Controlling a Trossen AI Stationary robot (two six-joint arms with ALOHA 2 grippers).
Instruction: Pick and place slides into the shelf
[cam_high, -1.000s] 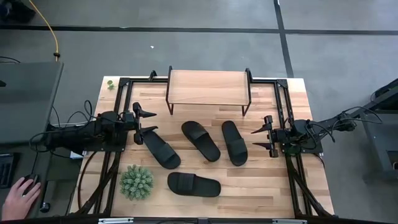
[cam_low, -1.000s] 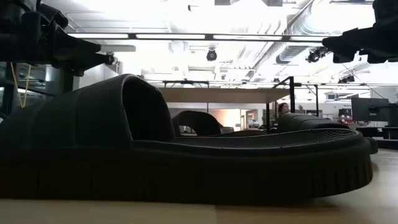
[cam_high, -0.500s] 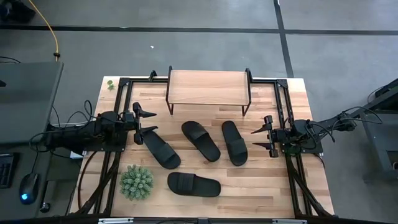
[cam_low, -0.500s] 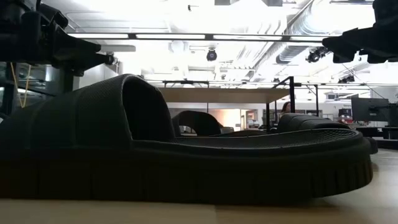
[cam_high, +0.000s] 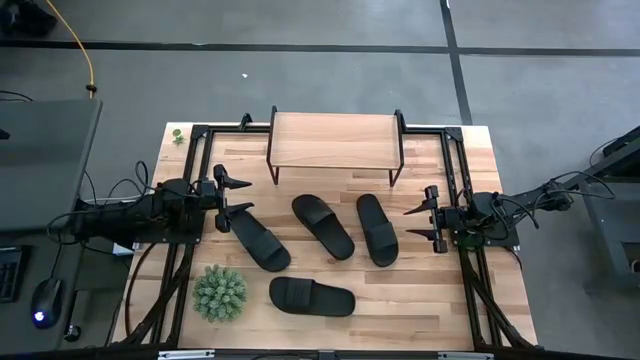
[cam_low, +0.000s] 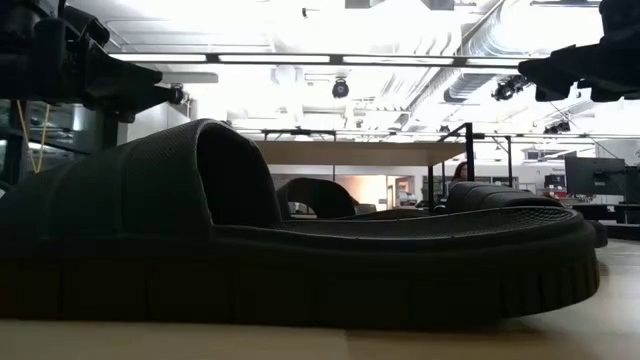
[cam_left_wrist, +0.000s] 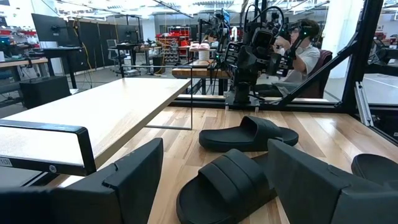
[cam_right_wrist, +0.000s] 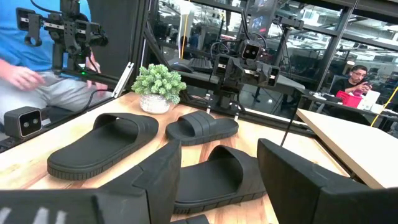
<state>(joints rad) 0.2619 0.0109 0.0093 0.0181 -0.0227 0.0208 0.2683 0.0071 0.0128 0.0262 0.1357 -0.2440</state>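
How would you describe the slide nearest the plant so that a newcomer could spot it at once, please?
Start at the wooden table and find the green plant near its front left corner. Just right of the plant lies one black slide. Unlike the other three slides, which sit in a row pointing toward the shelf, it lies crosswise, alone at the front.

Bare table (cam_high: 420, 290) flanks four slides (cam_high: 323, 226) between both spread pincers; a plant (cam_high: 219, 292) crowds the left front.

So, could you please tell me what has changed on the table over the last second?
Nothing on the table has visibly changed. The four slides lie where they were in front of the shelf, and the left gripper and right gripper hang open at the table's sides as before.
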